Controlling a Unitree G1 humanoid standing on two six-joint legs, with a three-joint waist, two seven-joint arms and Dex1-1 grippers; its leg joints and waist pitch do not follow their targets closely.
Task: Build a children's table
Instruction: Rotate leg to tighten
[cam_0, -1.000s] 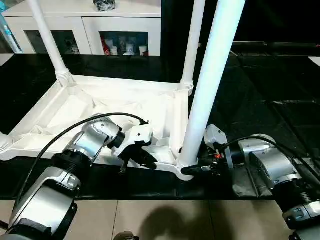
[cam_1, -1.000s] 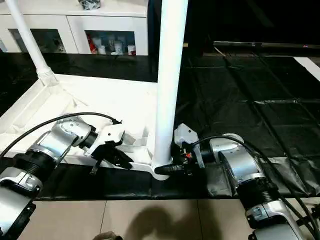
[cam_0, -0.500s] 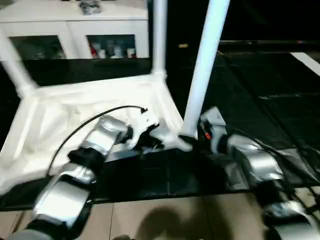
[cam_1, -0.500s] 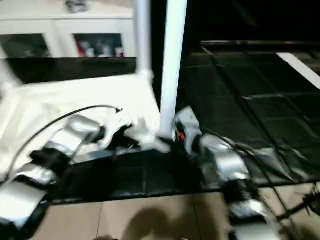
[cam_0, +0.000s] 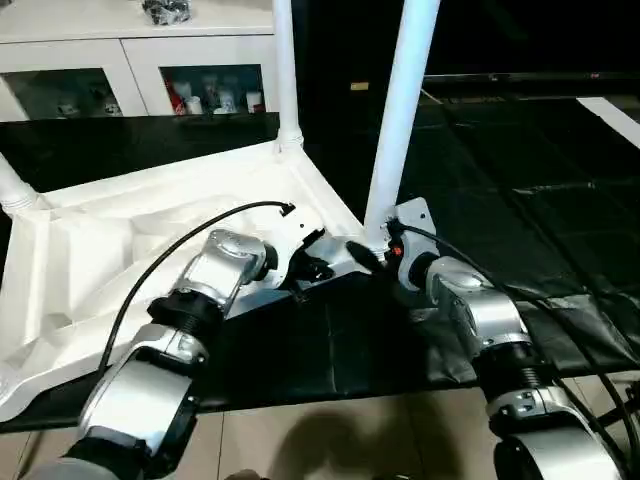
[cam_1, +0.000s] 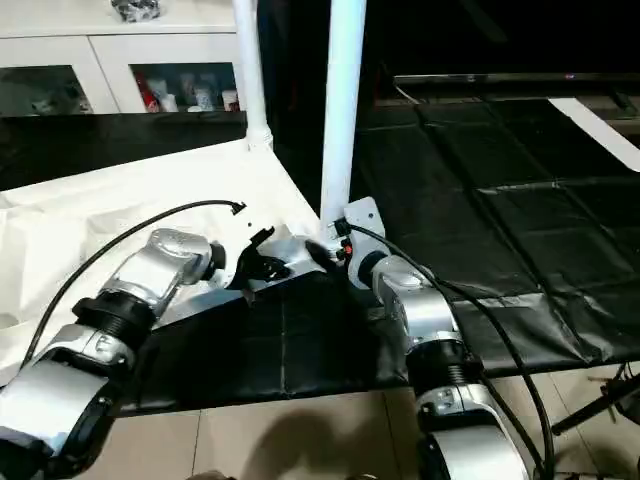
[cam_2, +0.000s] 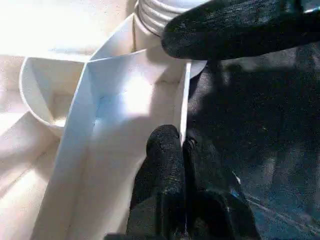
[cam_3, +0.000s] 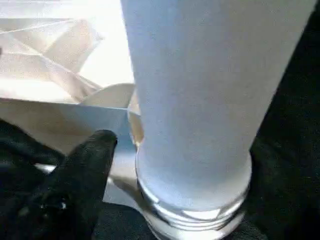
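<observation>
The children's table lies upside down on a black mat, its white ribbed tabletop (cam_0: 120, 240) facing up. One white leg (cam_0: 405, 100) stands in the near right corner socket, a second leg (cam_0: 284, 70) in the far corner, and a third leg (cam_0: 12, 185) at the left edge. My left gripper (cam_0: 322, 266) is shut on the tabletop's thin rim wall (cam_2: 182, 100) beside that corner. My right gripper (cam_0: 368, 256) stands open at the base of the near leg (cam_3: 200, 90). Its one visible finger (cam_3: 85, 170) sits slightly off the tube.
A white cabinet (cam_0: 130, 60) with glass doors stands at the back. The black mat (cam_0: 520, 180) stretches away to the right, with crumpled black film (cam_0: 570, 320) beside my right forearm. Beige floor tiles (cam_0: 330, 440) run along the near edge.
The view has shifted. The tabletop has swung round on the mat, its near right corner now farther from me, and both grippers have gone with it.
</observation>
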